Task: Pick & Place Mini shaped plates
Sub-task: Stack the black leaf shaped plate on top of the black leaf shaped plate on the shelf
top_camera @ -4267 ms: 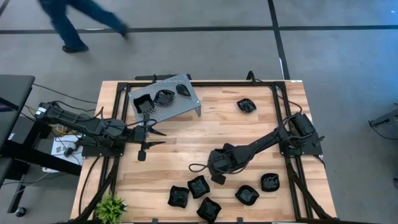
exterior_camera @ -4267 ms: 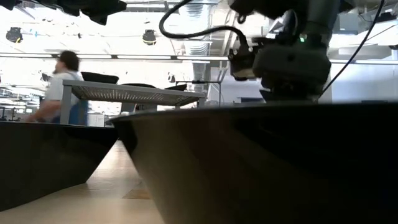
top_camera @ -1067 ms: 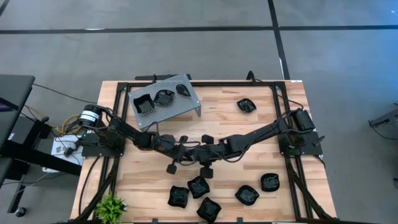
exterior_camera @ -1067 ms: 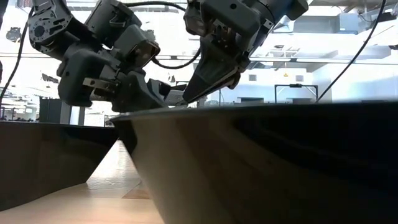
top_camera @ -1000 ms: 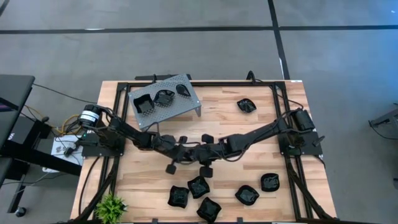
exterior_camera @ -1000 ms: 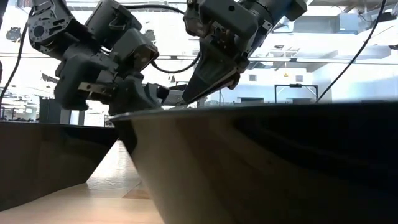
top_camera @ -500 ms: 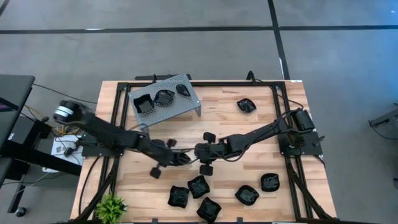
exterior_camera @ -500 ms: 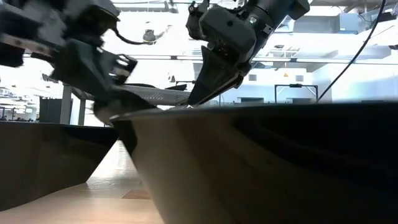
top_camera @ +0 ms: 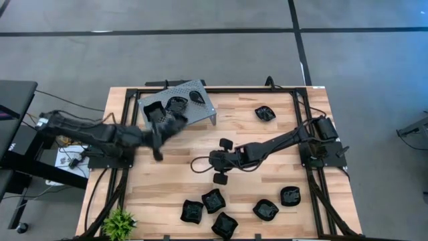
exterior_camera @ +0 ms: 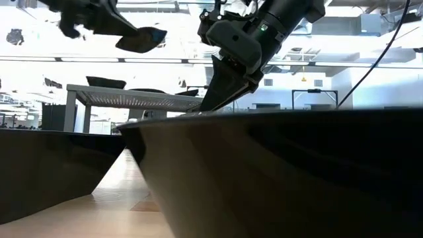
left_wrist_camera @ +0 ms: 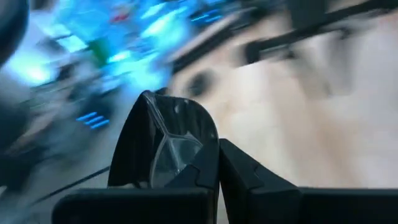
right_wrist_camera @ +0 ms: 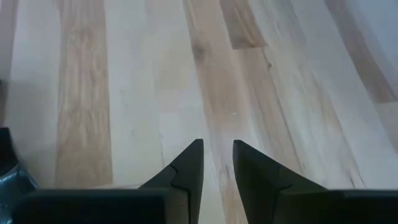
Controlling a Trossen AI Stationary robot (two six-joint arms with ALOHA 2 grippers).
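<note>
My left gripper [top_camera: 167, 124] hangs in the air just in front of the grey perforated tray [top_camera: 200, 114], shut on one black mini plate [exterior_camera: 142, 38]. Three plates [top_camera: 175, 104] lie on the tray. One plate [top_camera: 265, 113] lies at the far right, and several [top_camera: 214, 199] rest along the near edge. My right gripper [top_camera: 214, 161] points slanting down at the table's middle; its fingers [right_wrist_camera: 217, 155] stand slightly apart over bare wood. My left gripper pinches the plate's rim [left_wrist_camera: 189, 158] between its two fingers. The plate [left_wrist_camera: 163, 140] sticks out beyond the fingertips, tilted and lifted clear of the table and the tray.
The tray stands on legs at the far left. Black frame rails [top_camera: 127, 134] run along the table's edges. A small green plant [top_camera: 119, 221] sits at the near left corner. In the low view a plate [exterior_camera: 277, 172] close to the camera hides most of the table.
My left gripper has drawn away from my right gripper at the table's middle and gone up and toward the far left, to the tray, turning as it went. It carries the plate, now lifted high. My right gripper has risen and shifted a little.
</note>
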